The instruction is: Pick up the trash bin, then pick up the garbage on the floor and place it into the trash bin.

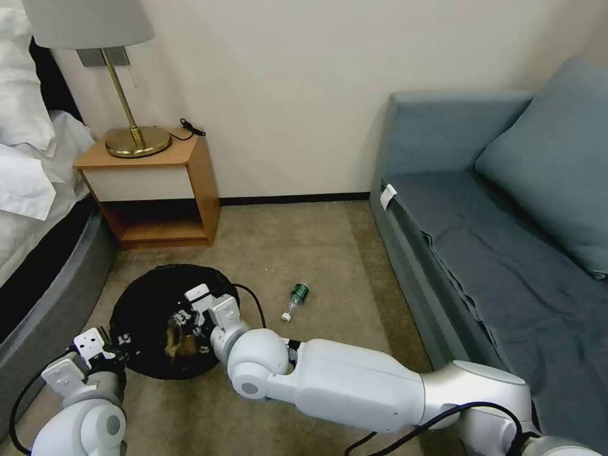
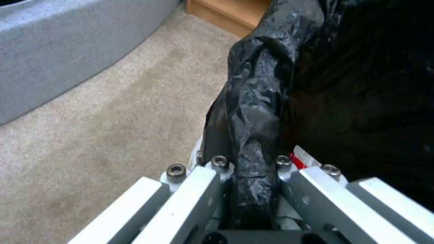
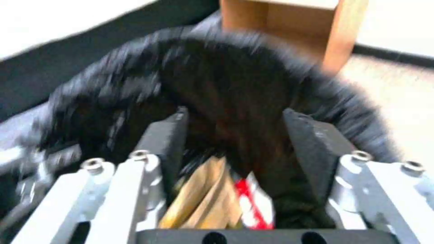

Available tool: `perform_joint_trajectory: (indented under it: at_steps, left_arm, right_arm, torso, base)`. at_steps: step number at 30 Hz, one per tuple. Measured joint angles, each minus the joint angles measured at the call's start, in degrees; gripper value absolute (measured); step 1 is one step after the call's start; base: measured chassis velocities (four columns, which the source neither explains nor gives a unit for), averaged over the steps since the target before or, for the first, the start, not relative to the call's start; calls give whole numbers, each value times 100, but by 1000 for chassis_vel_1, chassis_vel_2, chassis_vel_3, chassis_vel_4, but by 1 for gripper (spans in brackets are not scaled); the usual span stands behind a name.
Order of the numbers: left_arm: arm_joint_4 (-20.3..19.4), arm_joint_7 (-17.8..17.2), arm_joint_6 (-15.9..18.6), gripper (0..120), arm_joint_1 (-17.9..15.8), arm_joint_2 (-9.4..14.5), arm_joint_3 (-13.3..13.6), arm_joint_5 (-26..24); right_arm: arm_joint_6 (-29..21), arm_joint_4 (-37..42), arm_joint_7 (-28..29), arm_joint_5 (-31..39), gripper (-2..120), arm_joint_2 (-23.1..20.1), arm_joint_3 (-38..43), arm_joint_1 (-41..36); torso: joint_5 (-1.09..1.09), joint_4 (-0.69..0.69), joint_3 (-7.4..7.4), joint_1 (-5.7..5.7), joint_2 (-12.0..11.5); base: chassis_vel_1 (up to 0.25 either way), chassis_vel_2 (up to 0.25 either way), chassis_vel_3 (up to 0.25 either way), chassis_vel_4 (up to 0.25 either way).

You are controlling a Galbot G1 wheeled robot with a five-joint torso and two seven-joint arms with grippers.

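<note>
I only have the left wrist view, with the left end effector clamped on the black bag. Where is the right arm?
Observer: The right end effector is over the trash bin's opening.
Operator: Is it open?
Observer: Yes. Its fingers are spread, with a gold-brown wrapper and a red packet below them in the bag.
Operator: Anything on the floor?
Observer: A small clear bottle with a green label lies on the carpet, between the bin and the sofa.
</note>
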Motion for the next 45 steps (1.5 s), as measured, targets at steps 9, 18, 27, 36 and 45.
perform_joint_trajectory:
  at_steps: [9,18,27,36,45]
  left_arm:
    - [16,3,-1,2,-33,70,-75,-13]
    - [92,40,-30,2,-63,119,-141,8]
    - [60,49,-48,2,-40,206,-230,-9]
    - [-16,53,-45,2,37,236,-260,-65]
    - [-88,52,-43,2,112,234,-265,-97]
  right_arm:
    - [688,877,-1015,-892,89,-907,1669,-398]
    - [1253,2306,-1546,-2142,100,-2361,4028,-2093]
    - [1295,3308,-1363,-3412,100,-2204,5867,-4713]
    - [1815,3268,-1713,-4383,100,-1368,5702,-5915]
    - [2091,3019,-1868,-4736,100,-1017,5485,-6053]
  torso:
    - [1,0,0,0,0]
    - [1,-1,-1,0,-1]
    - [1,-1,-1,0,-1]
    - [1,-1,-1,0,-1]
    - [-1,0,-1,-1,0]
  base:
    - [0,0,0,0]
    - [0,0,0,0]
    - [0,0,0,0]
    - [0,0,0,0]
    - [0,0,0,0]
